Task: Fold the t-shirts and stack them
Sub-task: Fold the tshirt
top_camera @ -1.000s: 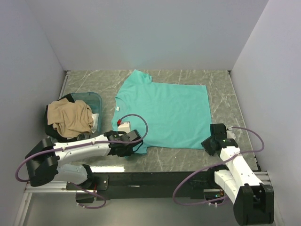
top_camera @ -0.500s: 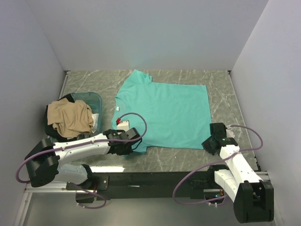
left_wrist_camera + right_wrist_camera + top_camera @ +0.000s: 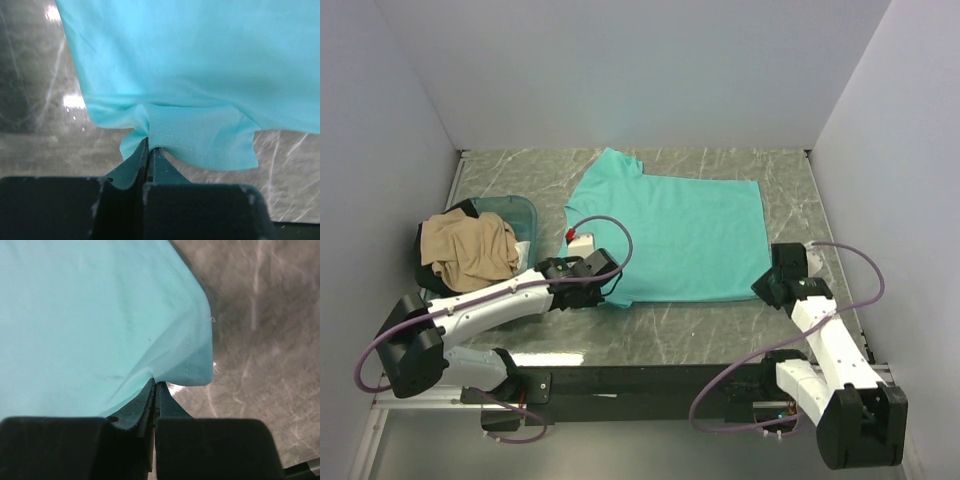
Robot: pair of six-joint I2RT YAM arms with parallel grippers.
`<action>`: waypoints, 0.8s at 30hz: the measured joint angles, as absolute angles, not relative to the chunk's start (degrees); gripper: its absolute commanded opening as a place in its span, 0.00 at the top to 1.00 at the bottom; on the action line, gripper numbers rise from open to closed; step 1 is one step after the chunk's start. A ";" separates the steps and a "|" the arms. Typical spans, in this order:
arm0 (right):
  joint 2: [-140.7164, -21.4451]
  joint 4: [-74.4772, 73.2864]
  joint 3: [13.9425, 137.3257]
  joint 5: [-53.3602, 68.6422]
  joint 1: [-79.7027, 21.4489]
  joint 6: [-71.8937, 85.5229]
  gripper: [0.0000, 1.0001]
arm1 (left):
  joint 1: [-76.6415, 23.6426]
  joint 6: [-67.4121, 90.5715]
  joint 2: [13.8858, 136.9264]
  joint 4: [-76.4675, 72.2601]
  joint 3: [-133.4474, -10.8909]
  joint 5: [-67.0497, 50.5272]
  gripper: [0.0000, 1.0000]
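- Centrally placed: teal shirt point(image 3: 670, 235), spread flat on the table point(image 3: 720, 330), collar end to the left, hem to the right, one sleeve pointing at the far wall.
- Left gripper point(image 3: 150, 150): fingers clenched tight on the near-left corner of the teal shirt. The wrist view shows a fold of cloth pinched between the closed tips, with a stitched edge turned over just above them.
- Right gripper point(image 3: 154, 387): fingers clenched tight on the near-right hem corner of the teal shirt. The wrist view shows the corner drawn into a small ridge at the tips, with hem stitching visible beside it.
- Near edge of the teal shirt: runs between the two grippers. Whether it is lifted clear of the table cannot be told from above.
- Tan shirt point(image 3: 470, 250): crumpled in a heap on the tub point(image 3: 520, 212), at the left side of the table, well apart from the teal shirt.
- Dark cloth point(image 3: 426, 272): bunched under the tan shirt, showing at its left and near sides. What garment it is cannot be told.
- Tub: bluish, translucent, only its far-right rim and corner showing past the heap.
- Table: grey marbled top, bare stone showing on every side of the teal shirt.
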State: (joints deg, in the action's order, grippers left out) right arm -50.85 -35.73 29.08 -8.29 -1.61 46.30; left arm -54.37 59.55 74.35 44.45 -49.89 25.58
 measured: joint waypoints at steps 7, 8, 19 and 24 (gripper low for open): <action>-55.94 -35.11 34.94 -7.94 -1.61 43.31 1.00 | -49.98 54.04 77.25 43.13 -55.51 28.32 0.99; -56.60 -35.07 35.57 -7.92 -1.61 43.05 1.00 | -49.47 53.30 78.08 42.61 -56.38 28.73 0.99; -63.31 -32.49 41.12 -7.94 -1.61 40.60 1.00 | -44.75 45.41 86.37 39.68 -63.79 32.69 0.99; -64.58 -32.29 43.35 -8.62 -1.61 39.51 1.00 | -43.07 41.60 88.23 38.33 -66.78 33.41 0.99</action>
